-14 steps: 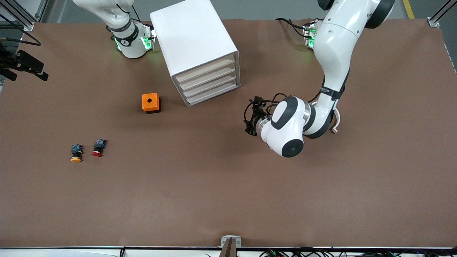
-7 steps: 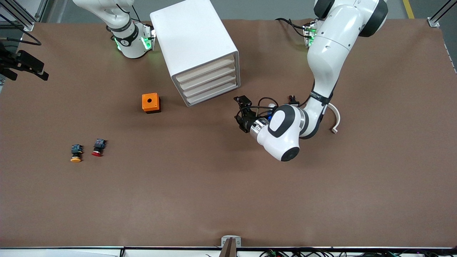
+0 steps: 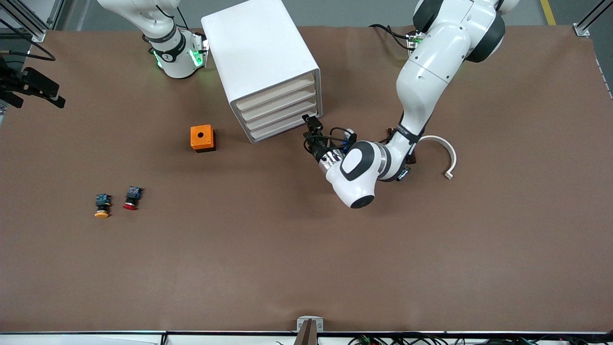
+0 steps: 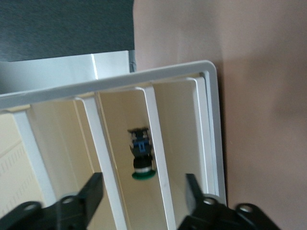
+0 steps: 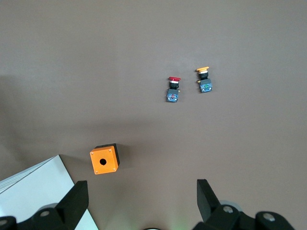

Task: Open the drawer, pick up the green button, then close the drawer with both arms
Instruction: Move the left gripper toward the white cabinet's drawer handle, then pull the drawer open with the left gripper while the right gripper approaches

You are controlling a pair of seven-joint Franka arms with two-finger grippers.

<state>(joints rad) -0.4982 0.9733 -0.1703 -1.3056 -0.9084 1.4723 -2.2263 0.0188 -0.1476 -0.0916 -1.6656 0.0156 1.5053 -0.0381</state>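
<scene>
While the right hand (image 5: 139,201) is parked spread high over the desk, the left hand (image 3: 309,128) (fingers apart) is held at the drawer (image 3: 282,128), where the button (image 4: 142,158) is seen.

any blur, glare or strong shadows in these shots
Front view: even light, sharp, a soft shadow on the table under the left arm. Left wrist view: the cabinet looks soft and bright, the green button slightly blurred. Right wrist view: clear, with a faint shadow beside the orange box.
</scene>
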